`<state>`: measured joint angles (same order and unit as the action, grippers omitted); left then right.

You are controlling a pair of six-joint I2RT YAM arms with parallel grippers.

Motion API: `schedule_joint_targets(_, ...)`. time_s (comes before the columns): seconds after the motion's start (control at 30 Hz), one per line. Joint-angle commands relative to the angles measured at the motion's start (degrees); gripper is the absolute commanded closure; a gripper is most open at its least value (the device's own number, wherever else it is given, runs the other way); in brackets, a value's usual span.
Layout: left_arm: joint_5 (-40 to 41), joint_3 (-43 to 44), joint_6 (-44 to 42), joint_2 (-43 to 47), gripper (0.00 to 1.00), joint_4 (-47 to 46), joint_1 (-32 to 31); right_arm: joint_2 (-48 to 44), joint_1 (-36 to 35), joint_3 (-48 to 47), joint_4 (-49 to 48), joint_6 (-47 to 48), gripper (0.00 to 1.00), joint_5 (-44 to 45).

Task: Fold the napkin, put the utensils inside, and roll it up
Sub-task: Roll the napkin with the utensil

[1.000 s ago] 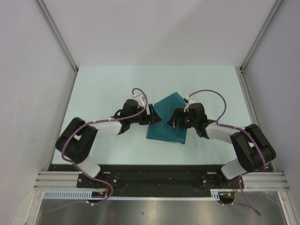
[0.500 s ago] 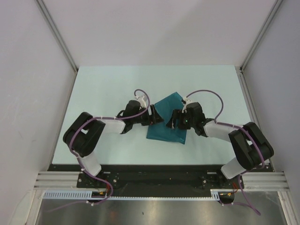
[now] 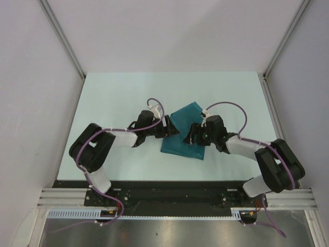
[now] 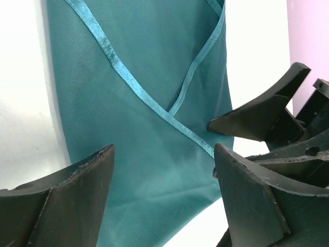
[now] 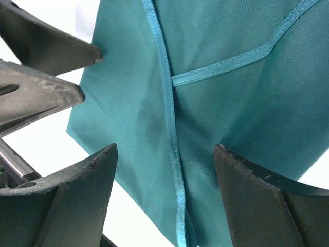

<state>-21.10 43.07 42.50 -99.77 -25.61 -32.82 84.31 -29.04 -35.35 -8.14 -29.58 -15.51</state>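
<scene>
The napkin point(image 3: 180, 143) lies flat and folded into a slanted four-sided shape, one corner pointing away from the arm bases, dark teal with a faint sheen. Its shiny hems point(image 4: 128, 82) cross one another on its upper layer. The left gripper point(image 3: 175, 131) sits at the napkin's left edge, about midway along it, with its jaws spread wide. In the left wrist view its two dark fingers point(image 4: 67, 200) stand well apart with the cloth showing between them. The right gripper point(image 3: 188, 137) is over the napkin just right of its middle, also spread wide, its fingers point(image 5: 267, 200) straddling a hem that runs down the cloth. The two grippers face each other across the napkin, tips near but apart. Whether any fingertip touches the cloth I cannot tell; neither gripper grasps anything. The pale green table point(image 3: 118, 92) under the napkin shows bare on every side of it, with more showing beyond the napkin's far corner than on its near side
</scene>
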Motion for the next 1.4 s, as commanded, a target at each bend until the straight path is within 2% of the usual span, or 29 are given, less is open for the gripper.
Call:
schedule_joint_targets(0.0, 2.03, 0.52, -2.59, 3.69, 0.16, 0.99, -0.32, -4.59, -0.58, -1.03, 1.46, -0.21, 0.19, -1.28)
schedule_joint_targets(0.2, 8.87, 0.61, -8.48, 11.25, 0.11, 7.93, -0.40, -11.18, -0.41, -1.21, 7.96, 1.98, 0.18, 1.96)
schedule_joint_targets(0.43, 10.64, -2.02, -9.89, 13.63, 0.10, 14.35, -0.40, -11.54, 3.90, -0.60, 13.50, 1.81, 0.18, 3.20)
schedule_joint_targets(0.6, 12.05, -8.17, -8.23, 17.76, 0.14, 15.77, -0.40, -14.79, 4.07, 2.48, 17.28, 1.81, 0.18, 0.31)
schedule_joint_targets(0.77, 8.89, -12.39, -6.03, 19.52, 0.19, 15.67, -0.40, -19.44, 3.11, 6.08, 20.35, -0.38, 0.17, -1.72)
schedule_joint_targets(1.03, 6.87, -15.91, -5.59, 21.02, 0.27, 16.03, -0.40, -20.86, 1.26, 11.27, 17.91, -4.34, 0.18, -1.02)
schedule_joint_targets(1.37, 4.67, -16.70, -5.85, 19.44, 0.34, 14.62, -0.40, -17.87, 1.44, 10.31, 17.28, -4.52, 0.35, 2.41)
